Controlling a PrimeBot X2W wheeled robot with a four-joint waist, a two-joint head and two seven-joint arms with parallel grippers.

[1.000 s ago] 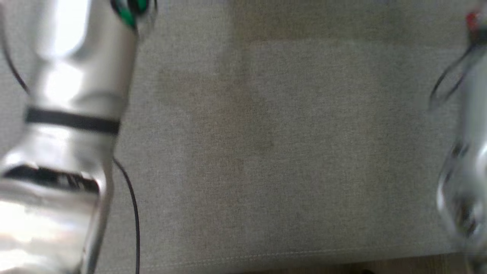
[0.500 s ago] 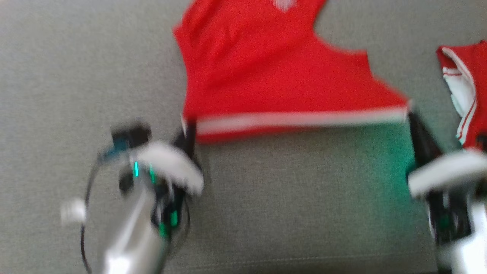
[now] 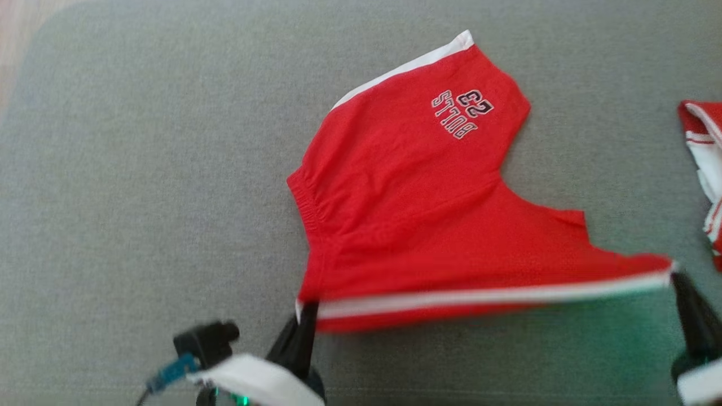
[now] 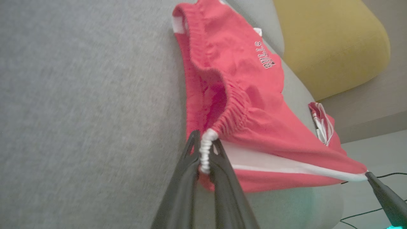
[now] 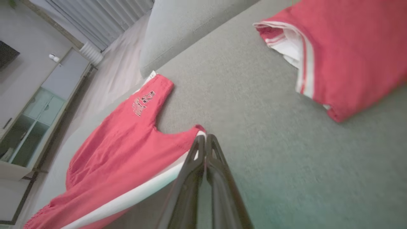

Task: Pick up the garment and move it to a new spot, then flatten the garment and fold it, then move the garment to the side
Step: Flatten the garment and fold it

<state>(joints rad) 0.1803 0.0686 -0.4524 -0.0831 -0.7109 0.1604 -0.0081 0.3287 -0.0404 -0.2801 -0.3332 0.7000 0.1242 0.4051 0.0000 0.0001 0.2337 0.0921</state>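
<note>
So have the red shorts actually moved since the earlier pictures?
Yes. The camera shifted too, but against the second red garment at the right, the red shorts have slid down the head view, toward the robot.

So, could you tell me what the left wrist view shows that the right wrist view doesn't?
Left wrist view: a yellow cushion and the left gripper shut on the waistband corner of the shorts. Right wrist view: a cabinet and curtains. Both: the shorts, the sofa, a second red garment, and the right gripper shut on the hem corner.
</note>
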